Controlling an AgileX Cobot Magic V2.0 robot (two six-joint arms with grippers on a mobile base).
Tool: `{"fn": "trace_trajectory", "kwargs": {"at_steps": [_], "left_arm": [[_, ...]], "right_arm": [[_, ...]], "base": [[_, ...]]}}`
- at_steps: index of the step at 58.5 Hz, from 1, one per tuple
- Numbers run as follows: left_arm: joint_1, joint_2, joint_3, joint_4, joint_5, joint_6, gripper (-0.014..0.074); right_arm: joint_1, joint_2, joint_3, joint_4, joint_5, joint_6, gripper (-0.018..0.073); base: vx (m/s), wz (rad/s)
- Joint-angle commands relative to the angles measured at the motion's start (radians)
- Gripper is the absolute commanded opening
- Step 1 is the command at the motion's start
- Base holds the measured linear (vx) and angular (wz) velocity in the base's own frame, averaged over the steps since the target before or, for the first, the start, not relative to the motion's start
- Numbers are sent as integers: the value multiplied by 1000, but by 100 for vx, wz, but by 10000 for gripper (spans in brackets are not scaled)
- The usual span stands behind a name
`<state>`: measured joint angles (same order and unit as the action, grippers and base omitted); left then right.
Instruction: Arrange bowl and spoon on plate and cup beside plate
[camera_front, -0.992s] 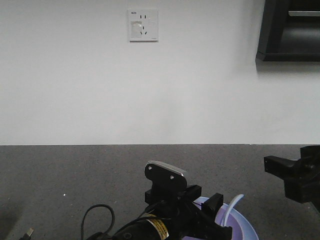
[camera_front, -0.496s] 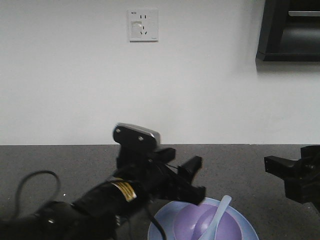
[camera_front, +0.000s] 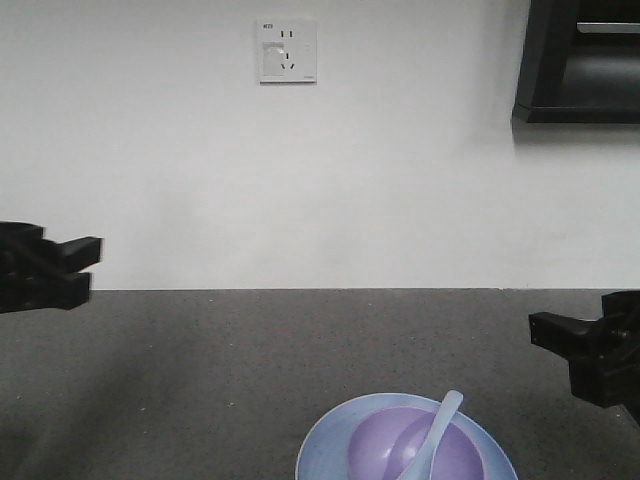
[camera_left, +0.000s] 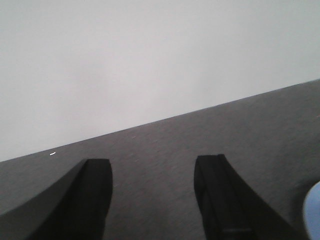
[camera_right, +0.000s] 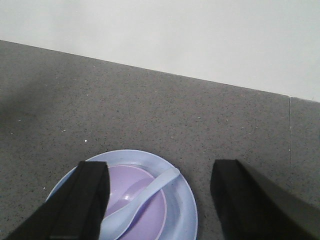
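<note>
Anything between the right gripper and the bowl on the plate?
Nothing visible. In the right wrist view the open right gripper frames the bowl sitting on the plate. Only the spoon lies in the bowl, with counter around it. The cup is out of view.

A pale blue plate (camera_front: 316, 441) lies flat on the dark speckled surface (camera_front: 200, 380). The lavender bowl (camera_front: 372, 446) sits upright on it, and the pale blue spoon (camera_front: 438, 425) rests inside, its handle leaning over the bowl's rim.
</note>
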<state>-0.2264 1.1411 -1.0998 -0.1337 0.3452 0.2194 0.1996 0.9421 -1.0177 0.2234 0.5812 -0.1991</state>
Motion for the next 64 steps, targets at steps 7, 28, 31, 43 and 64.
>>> {"fn": "trace_trajectory", "kwargs": {"at_steps": [7,28,31,43,64], "left_arm": [[152,-81,-32,190,140,-208,468],[268,-19,-32,488,474,-458,468],[271,1,-32,486,472,-452,468],[297,92,-34,490,506,-452,468],[349,204,-196,373,554,-347,468]], "right_arm": [[-2,-15,-28,1,-68,-2,505],[-2,-15,-28,2,-44,-2,505],[-2,-15,-28,2,-39,-2,505],[-2,-15,-28,2,-3,-2,505],[-2,-15,-28,2,6,-3,505]], "base": [[0,0],[0,0],[0,0],[0,0],[0,0]]}}
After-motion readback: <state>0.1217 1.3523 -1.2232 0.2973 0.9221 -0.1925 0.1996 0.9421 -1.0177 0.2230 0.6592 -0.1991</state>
